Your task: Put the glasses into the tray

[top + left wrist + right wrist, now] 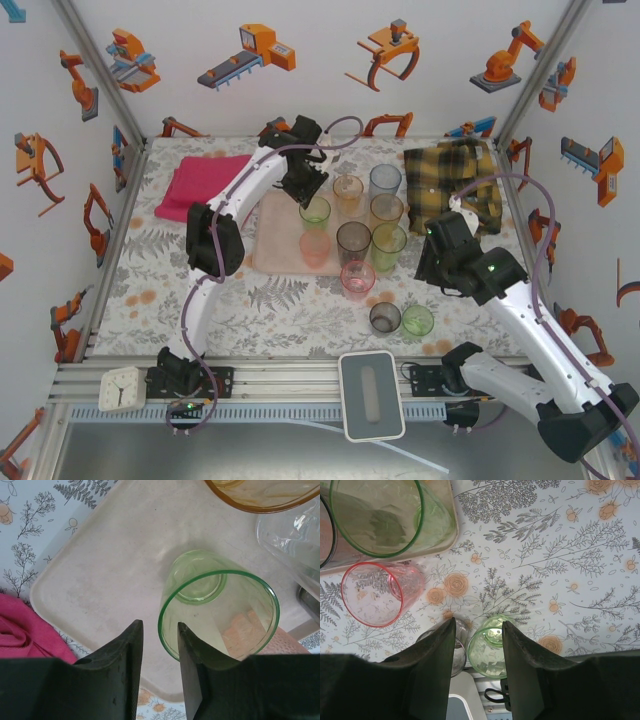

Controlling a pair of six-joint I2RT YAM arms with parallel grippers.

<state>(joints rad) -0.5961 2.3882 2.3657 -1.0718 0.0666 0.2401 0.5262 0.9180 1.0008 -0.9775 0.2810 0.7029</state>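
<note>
Green glass (200,587): upright on the tray (100,570), at the 9 o'clock side of the tumbler cluster, with an orange one at its 6.
Other glasses on tray: amber, blue, smoky and green tumblers, all upright, crowding the tray's 3 o'clock half.
Pink glass (357,280): on the table (200,300), just off the tray's 6 o'clock rim.
Grey glass (385,317) and small green glass (417,321): side by side near the table's front edge, at 5 o'clock from the tray.
Left gripper (160,625): fingers apart, straddling the green glass's near rim, which has a gap on either side.
Right gripper (479,627): fingers parted and empty, hanging above the grey and small green pair.
Magenta towel (200,185): at 10 o'clock from the tray.
Plaid shirt (455,180): at 2 o'clock.
</note>
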